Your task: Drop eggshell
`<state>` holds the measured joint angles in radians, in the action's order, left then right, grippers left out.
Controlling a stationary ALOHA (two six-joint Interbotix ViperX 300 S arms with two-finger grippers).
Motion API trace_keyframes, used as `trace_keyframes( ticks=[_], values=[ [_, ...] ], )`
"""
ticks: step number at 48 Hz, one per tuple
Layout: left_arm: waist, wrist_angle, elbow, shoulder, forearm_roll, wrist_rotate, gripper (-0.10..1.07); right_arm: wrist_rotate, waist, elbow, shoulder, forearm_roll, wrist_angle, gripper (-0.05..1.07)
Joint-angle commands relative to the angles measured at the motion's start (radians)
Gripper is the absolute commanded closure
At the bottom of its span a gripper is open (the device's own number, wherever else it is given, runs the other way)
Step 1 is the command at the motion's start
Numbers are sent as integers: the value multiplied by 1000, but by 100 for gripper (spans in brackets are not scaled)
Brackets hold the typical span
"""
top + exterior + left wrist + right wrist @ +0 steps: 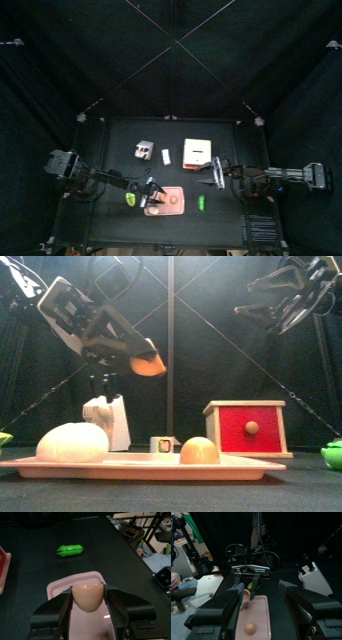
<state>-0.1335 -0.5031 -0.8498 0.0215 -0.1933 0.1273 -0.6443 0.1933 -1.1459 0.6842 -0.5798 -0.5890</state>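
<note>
Two black arms of jointed, boxy segments, looped with thin black cables along the links. Left gripper (89,607): broad matte-black jaws, flat inner faces, angular housing behind. Right gripper (264,604): same wide black jaws, chunky squared bodies, slightly glossy edges.

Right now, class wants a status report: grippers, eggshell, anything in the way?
Left gripper shut on the eggshell, over the pink board. Right gripper open, empty, raised. Two pale egg-like pieces sit on board beneath.
</note>
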Motion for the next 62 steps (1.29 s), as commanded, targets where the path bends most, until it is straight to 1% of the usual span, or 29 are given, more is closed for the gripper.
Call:
trace_keyframes(
  ticks=[1,6,14,22,29,39,45,52,62],
  values=[
    [23,-3,40,21,-5,0,37,-2,-2,9,3,5,-5,12],
    [38,-3,54,46,2,2,32,-2,-2,9,3,5,-5,12],
    [43,-2,77,75,17,0,21,-2,-3,9,3,5,-3,12],
    [44,-2,89,86,17,0,8,-2,-2,9,3,5,-5,12],
    [44,0,87,86,17,0,0,-2,-3,9,3,5,-5,12],
    [46,-2,87,81,17,3,-1,-2,-3,8,3,5,-3,12],
    [46,-2,84,60,20,2,-1,-2,-3,8,3,5,-3,12],
    [46,-2,63,14,25,3,-1,-2,-2,6,3,5,-3,12],
    [31,-15,-6,-94,26,5,-1,-2,-3,6,3,5,-3,12]
  ],
)
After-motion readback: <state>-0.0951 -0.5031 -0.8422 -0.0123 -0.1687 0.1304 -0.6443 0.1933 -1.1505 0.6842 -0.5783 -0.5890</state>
